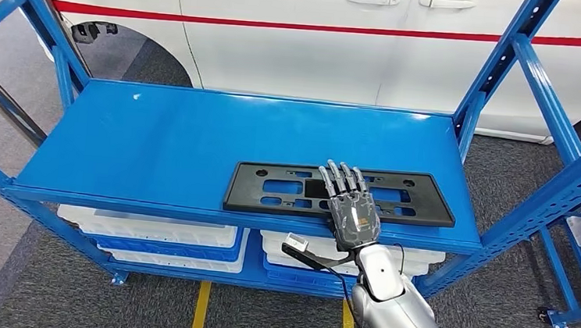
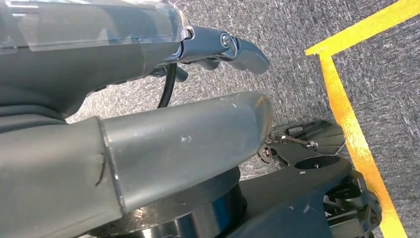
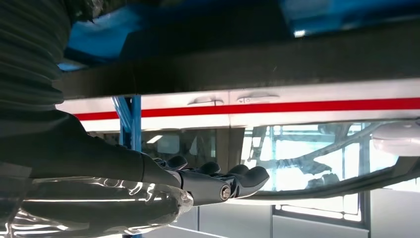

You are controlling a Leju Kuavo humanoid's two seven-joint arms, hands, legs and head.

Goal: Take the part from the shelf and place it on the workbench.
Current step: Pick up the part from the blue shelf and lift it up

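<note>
The black plastic panel lies flat on the blue shelf, near its front edge toward five o'clock. The right robot hand hovers above it at the panel's middle, fingers stretched out flat and slightly apart, gripping nothing. The left robot hand hangs over the grey floor; whether it is spread I cannot tell. The risk: a flat palm only pushes, so the thin panel may slide, tip off the front edge, or slip loose if lifted without fingers under an edge.
</note>
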